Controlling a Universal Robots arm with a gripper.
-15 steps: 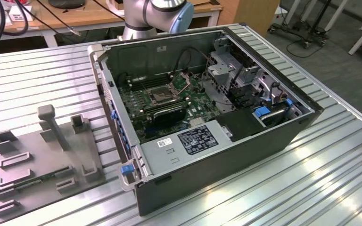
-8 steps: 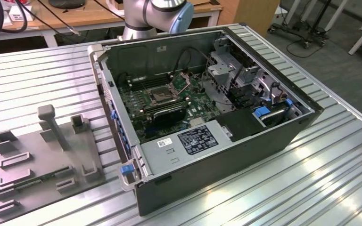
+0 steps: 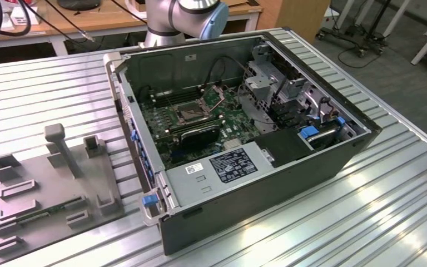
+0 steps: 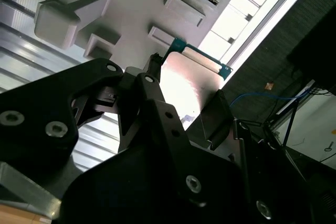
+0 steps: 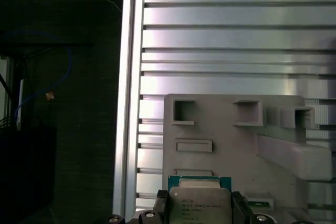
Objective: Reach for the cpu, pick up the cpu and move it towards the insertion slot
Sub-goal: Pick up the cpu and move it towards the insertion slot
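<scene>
One square, silvery cpu [image 5: 198,195] gripped by black claw [image 5: 199,207].

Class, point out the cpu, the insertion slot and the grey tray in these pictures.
cpu [image 5: 202,205]: first wrist view, on its silvery metal top.
insertion slot [image 3: 189,114]: exterior view, on its dark centre.
grey tray [image 3: 31,173]: exterior view, on a bare patch of its flat surface.

Table [image 3: 391,183]: silvery metal, ribbed with long parallel slats and dark grooves, glossy where the light falls
Tray [image 3: 43,194]: grey plastic, flat on the table at the exterior view's left, near the table's edge, with raised blocks and shallow recesses
Computer case [image 3: 273,189]: black, on its side with the open side facing up, mid-table, just beside the tray
</scene>
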